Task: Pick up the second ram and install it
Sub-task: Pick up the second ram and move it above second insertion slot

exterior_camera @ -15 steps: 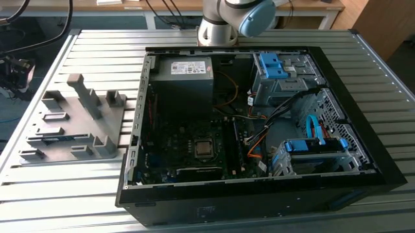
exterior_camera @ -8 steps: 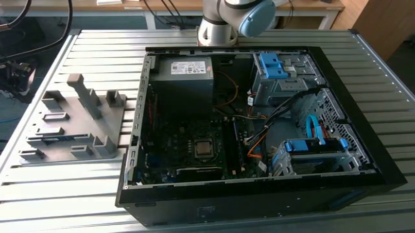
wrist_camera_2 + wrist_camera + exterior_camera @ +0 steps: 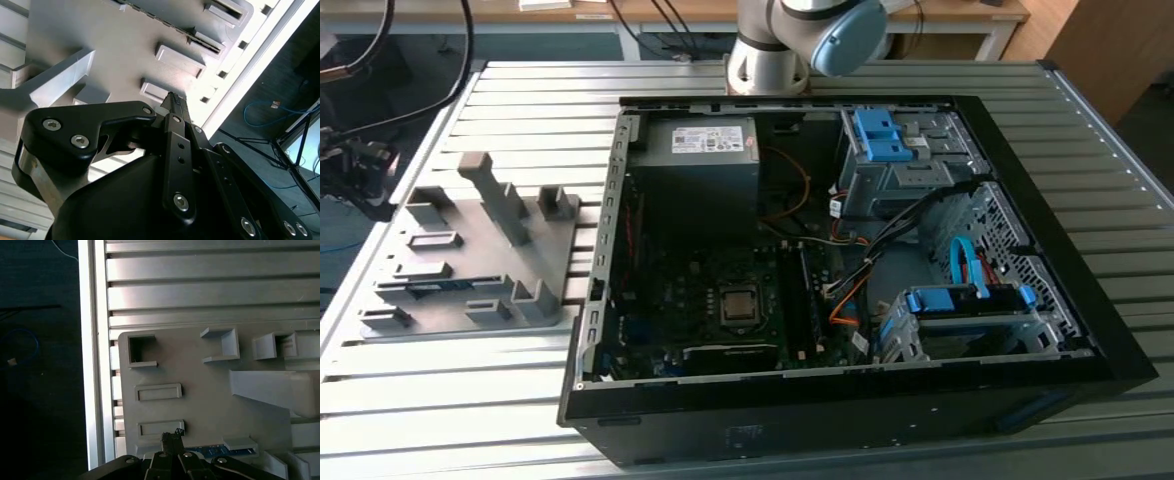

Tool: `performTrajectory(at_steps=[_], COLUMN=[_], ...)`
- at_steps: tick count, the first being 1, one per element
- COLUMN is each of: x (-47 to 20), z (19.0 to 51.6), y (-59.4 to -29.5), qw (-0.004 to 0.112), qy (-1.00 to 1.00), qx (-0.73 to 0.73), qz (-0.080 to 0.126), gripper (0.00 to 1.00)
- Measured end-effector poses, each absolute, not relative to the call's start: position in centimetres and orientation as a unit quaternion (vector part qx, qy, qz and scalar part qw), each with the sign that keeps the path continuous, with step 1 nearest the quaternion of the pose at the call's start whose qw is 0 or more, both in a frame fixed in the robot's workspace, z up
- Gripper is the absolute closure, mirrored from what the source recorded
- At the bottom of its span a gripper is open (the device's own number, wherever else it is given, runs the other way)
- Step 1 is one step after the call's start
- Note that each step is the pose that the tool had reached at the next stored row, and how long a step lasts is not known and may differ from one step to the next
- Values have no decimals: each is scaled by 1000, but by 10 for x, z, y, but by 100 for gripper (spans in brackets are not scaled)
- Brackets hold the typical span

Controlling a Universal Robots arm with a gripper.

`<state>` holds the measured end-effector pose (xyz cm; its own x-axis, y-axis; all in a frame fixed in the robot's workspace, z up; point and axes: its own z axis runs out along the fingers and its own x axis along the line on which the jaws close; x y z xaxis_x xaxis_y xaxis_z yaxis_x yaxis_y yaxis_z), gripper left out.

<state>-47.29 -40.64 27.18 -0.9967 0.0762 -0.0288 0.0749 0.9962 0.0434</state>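
Observation:
The second ram (image 3: 212,450) is a thin blue stick lying on edge in a holder of the grey fixture plate (image 3: 210,395). In the exterior view the second ram (image 3: 438,285) shows as a blue strip low on the fixture plate (image 3: 567,250), at the exterior view's left. My gripper (image 3: 172,436) hangs above the plate with its black fingertips pressed together, still well away from the stick and holding nothing. In the second wrist view the gripper (image 3: 173,100) points at the plate's raised pockets.
The open computer case (image 3: 1067,300) lies at the exterior view's right, with the motherboard's long black slots (image 3: 809,295) inside it. Tall grey posts (image 3: 494,195) rise from the fixture plate. The ribbed metal table's edge (image 3: 92,365) runs close by the plate.

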Motion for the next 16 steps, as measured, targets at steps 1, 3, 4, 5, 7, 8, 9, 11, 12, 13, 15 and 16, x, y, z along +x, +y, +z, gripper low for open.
performTrajectory(at_steps=[1,3,4,5,7,8,9,11,12,13,15,16], x=[-473,-473,-473,-473,-471,-470,-467,-461,-457,-454,-448,-447], z=[270,268,268,267,266,266,265,264,263,262,260,259], y=[-406,-407,-409,-410,-414,-414,-415,-416,-416,-417,-417,-419], qw=[15,15,15,15,15,15,15,15,15,15,15,15], qy=[999,999,999,999,999,999,999,999,999,999,999,999], qx=[38,37,37,37,37,37,37,37,37,37,37,37], qz=[21,18,16,15,15,14,14,14,14,14,14,14], gripper=[90,90,90,90,90,90,90,90,90,90,90,90])
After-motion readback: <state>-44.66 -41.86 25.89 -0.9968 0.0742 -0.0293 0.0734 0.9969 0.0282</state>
